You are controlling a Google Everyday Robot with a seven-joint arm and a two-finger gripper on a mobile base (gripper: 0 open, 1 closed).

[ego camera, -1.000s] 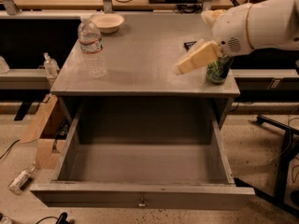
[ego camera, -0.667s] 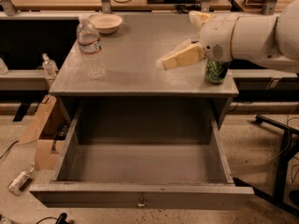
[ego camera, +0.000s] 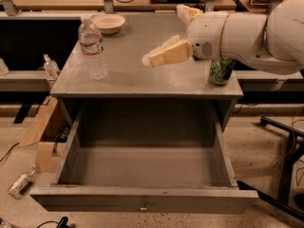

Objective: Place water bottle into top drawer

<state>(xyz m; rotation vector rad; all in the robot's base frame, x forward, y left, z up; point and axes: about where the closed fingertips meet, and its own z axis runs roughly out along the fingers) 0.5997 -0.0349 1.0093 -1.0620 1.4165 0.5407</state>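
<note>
The water bottle (ego camera: 92,49) stands upright on the left part of the grey cabinet top (ego camera: 142,80). It is clear and ribbed, with a white cap and a label band. My gripper (ego camera: 151,59) hovers over the middle of the top, pointing left, about a hand's width to the right of the bottle and apart from it. It holds nothing that I can see. The top drawer (ego camera: 142,201) is pulled fully open below, its inside bare, with a small metal pull at the centre of its front panel.
A green can (ego camera: 221,71) stands at the right edge of the top, partly behind my arm. A pale bowl (ego camera: 108,23) sits at the back left. A small pump bottle (ego camera: 50,66) and a cardboard box (ego camera: 40,137) are to the left; black stand legs (ego camera: 285,151) are to the right.
My gripper has moved left across the cabinet top, away from the green can and toward the water bottle. The bottle and the drawer have not moved.
</note>
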